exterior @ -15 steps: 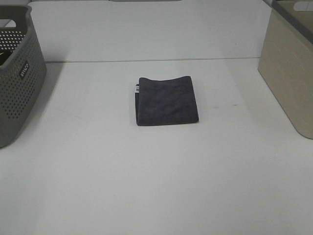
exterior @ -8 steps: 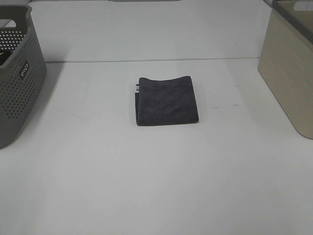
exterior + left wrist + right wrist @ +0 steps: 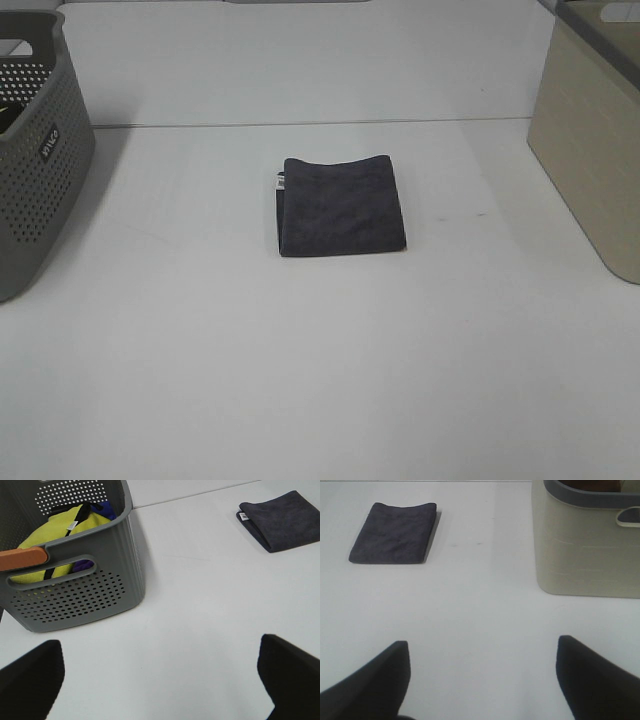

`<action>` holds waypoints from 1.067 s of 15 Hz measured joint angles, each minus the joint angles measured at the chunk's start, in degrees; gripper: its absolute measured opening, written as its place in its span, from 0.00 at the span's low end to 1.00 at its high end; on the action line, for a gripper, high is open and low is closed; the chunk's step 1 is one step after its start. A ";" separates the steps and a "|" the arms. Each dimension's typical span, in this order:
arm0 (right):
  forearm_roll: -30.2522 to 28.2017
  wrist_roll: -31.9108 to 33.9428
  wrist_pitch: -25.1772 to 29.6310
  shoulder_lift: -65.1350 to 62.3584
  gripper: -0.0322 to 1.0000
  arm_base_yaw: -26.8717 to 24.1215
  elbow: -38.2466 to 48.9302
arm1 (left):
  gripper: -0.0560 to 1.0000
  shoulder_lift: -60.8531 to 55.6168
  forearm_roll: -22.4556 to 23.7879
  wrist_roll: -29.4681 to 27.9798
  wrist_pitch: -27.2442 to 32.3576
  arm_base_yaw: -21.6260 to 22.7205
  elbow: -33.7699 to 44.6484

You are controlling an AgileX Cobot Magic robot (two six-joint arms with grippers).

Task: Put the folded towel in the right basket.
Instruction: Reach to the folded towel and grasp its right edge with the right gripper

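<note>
A folded dark grey towel [image 3: 341,206] lies flat on the white table near its middle. It also shows in the left wrist view [image 3: 282,520] and in the right wrist view [image 3: 394,532]. The right basket [image 3: 592,130] is beige with a grey rim and stands at the table's right edge; it also shows in the right wrist view [image 3: 585,540]. Neither gripper shows in the exterior high view. My left gripper [image 3: 160,672] is open and empty, far from the towel. My right gripper [image 3: 482,677] is open and empty, between towel and basket, nearer the camera.
A grey perforated basket [image 3: 35,150] stands at the table's left edge. In the left wrist view this basket [image 3: 75,590] holds yellow and purple cloths [image 3: 65,525] and has an orange handle piece [image 3: 22,558].
</note>
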 joint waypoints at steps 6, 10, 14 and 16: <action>8.59 0.00 -4.76 27.16 0.76 0.00 -12.15 | 0.99 0.00 0.00 0.00 0.00 0.00 0.00; 11.92 -5.79 -4.93 49.27 0.76 0.00 -26.70 | 0.99 0.00 0.00 0.00 0.00 0.00 0.00; 14.21 -7.51 -4.98 60.62 0.73 0.23 -35.35 | 0.99 0.00 0.00 0.00 0.00 0.00 0.00; 17.59 -9.34 -5.04 66.58 0.70 0.29 -39.71 | 0.99 0.00 0.00 0.00 0.00 0.00 0.00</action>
